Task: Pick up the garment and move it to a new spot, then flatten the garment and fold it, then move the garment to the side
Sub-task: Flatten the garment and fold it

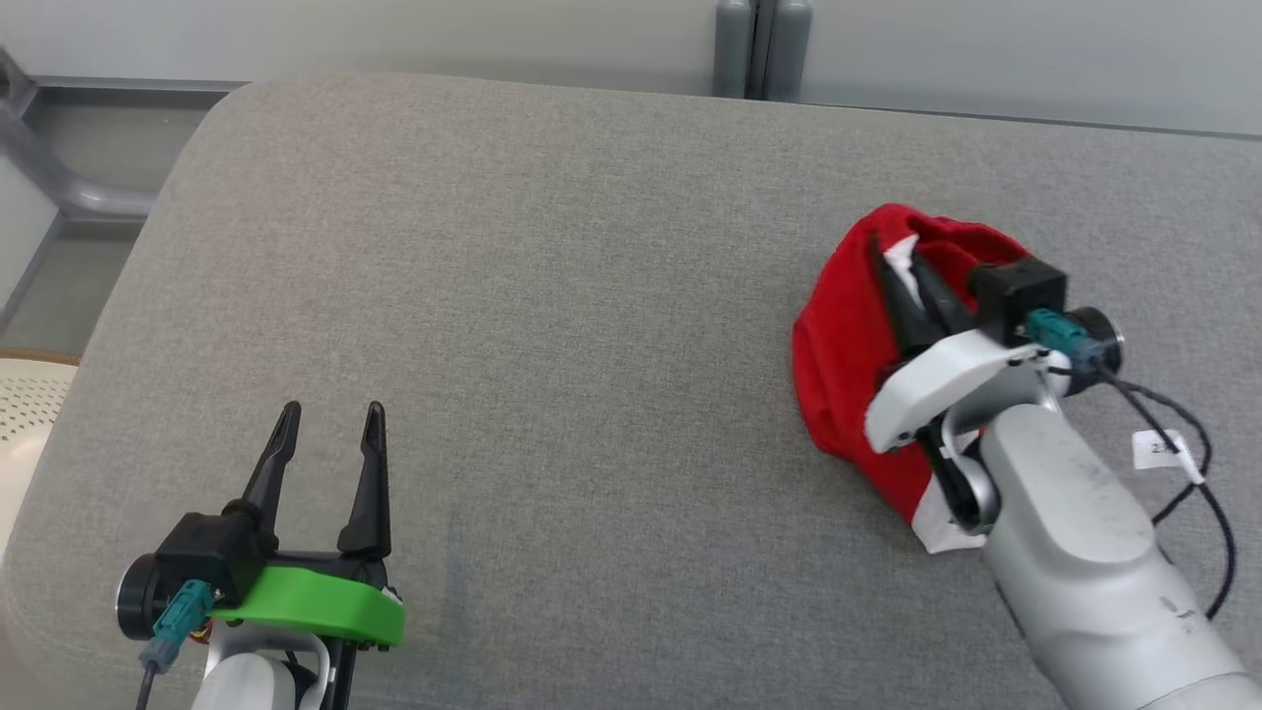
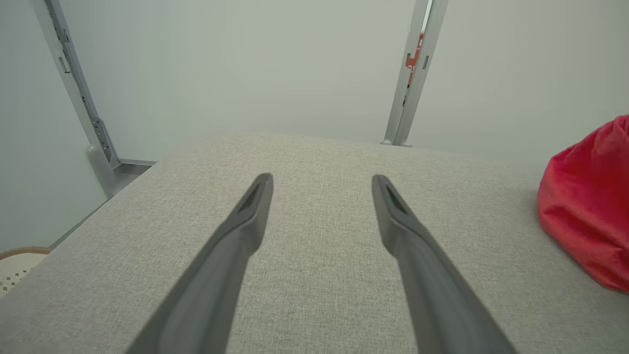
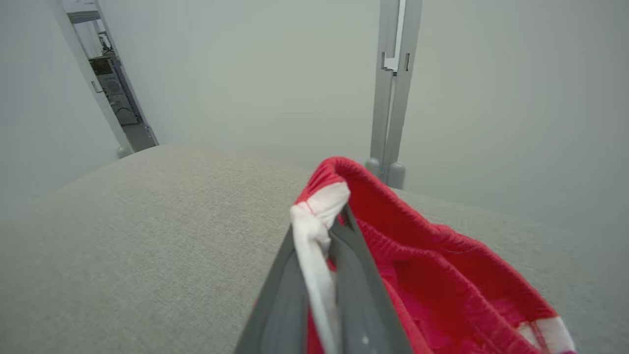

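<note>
The right gripper (image 1: pixel 895 251) is pinched shut on the white trim (image 3: pixel 314 231) of the red garment (image 1: pixel 838 345), bunched at the right side of the cushion (image 1: pixel 592 296); the left gripper (image 1: pixel 332 412) hovers wide apart, well clear; lift straight and slow, I'd say, or that thin hem slips free.
</note>
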You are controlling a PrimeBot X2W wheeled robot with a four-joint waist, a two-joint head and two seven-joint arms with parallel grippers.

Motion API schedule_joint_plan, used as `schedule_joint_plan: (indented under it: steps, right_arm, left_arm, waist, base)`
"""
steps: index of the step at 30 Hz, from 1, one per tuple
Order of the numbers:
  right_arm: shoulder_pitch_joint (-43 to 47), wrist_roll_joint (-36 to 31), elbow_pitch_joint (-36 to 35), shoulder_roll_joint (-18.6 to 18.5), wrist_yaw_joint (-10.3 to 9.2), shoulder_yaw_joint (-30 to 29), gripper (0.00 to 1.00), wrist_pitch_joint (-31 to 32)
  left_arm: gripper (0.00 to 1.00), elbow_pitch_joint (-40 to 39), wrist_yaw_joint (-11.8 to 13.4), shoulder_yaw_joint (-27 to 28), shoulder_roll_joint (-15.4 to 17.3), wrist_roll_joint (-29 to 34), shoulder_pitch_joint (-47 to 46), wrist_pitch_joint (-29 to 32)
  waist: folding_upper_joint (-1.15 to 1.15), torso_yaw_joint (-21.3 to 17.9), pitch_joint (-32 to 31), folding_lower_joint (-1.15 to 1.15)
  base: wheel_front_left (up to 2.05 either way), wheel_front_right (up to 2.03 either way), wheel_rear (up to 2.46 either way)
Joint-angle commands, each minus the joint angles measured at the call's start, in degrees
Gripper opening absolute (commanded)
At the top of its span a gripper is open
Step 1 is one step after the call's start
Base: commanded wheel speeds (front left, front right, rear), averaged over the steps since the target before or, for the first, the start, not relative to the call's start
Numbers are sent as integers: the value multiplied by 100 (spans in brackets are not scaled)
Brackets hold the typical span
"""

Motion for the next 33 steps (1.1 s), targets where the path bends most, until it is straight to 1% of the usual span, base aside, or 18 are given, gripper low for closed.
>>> schedule_joint_plan:
  steps: [1,7,12,14,15,16,17,20,24,27,30,33]
  right_arm:
    - [-40,4,-26,136,-10,242,0,-25]
    - [55,237,107,520,-9,1231,0,-26]
    - [208,531,293,619,-9,2074,0,-26]
    - [281,789,278,627,-9,2442,0,-26]
    - [323,901,291,628,-10,2658,7,-26]
    - [347,993,306,628,-9,2803,27,-26]
    - [358,1074,317,623,-9,2928,100,-26]
    - [350,1221,355,622,-10,3076,100,-26]
    - [253,1171,271,625,-10,2852,100,-26]
    - [327,998,77,625,-10,2397,100,-25]
    - [536,828,-201,522,-10,1980,100,-23]
    - [672,686,-491,387,-10,1683,100,-23]
  left_arm:
    - [100,-6,-19,20,-4,-51,64,-1]
    - [100,19,-19,1,-30,-64,126,-1]
    - [100,40,-19,-24,-58,-74,108,-1]
    - [100,55,-20,-38,-67,-76,90,-1]
    - [100,65,-20,-41,-70,-76,77,-1]
    - [100,71,-20,-40,-75,-76,70,-1]
    - [100,76,-20,-36,-82,-75,72,-1]
    - [100,92,-20,-17,-96,-71,97,-1]
    - [100,106,-20,17,-90,-37,145,-1]
    - [100,105,-20,51,-67,-6,169,0]
    - [100,80,-20,89,-48,16,228,-1]
    - [100,65,-20,100,-35,43,245,-1]
  waist:
    - [0,96,-22,0]
    - [0,310,-14,0]
    - [0,441,6,0]
    - [0,478,11,0]
    - [0,491,12,0]
    - [0,495,12,0]
    - [0,494,9,0]
    - [0,442,-5,0]
    - [0,286,-63,0]
    - [0,153,-140,0]
    - [0,0,-217,0]
    - [0,-122,-265,0]
  base:
    - [0,0,0]
    - [0,0,0]
    - [0,0,0]
    - [0,0,0]
    - [0,0,0]
    - [0,0,0]
    - [0,0,0]
    - [0,0,0]
    - [0,0,0]
    - [0,0,0]
    - [0,0,0]
    - [0,0,0]
